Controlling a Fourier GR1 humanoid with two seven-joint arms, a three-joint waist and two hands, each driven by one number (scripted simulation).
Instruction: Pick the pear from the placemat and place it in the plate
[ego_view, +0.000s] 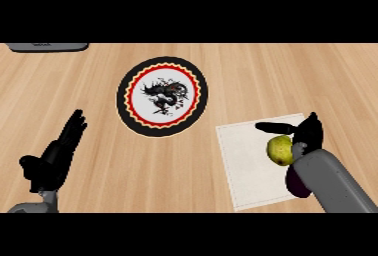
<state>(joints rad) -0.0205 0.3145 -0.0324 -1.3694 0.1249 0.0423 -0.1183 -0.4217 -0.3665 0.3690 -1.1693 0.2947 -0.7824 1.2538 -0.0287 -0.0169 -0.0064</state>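
Right hand (306, 134) holds the pear (280, 150).
Its fingers curl round it above the placemat (247, 165); left hand (53, 157) fingers straight.

Plate (162, 95) on counter (295, 75), placemat (247, 165) to its right and nearer, pear (280, 150) over the placemat.

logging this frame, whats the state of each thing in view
yellow-green pear: over the placemat, in the right hand
right hand: curled round the pear
left hand: open, resting, holds nothing
round black-rimmed plate: bare, no pear on it
white rectangular placemat: flat on the counter
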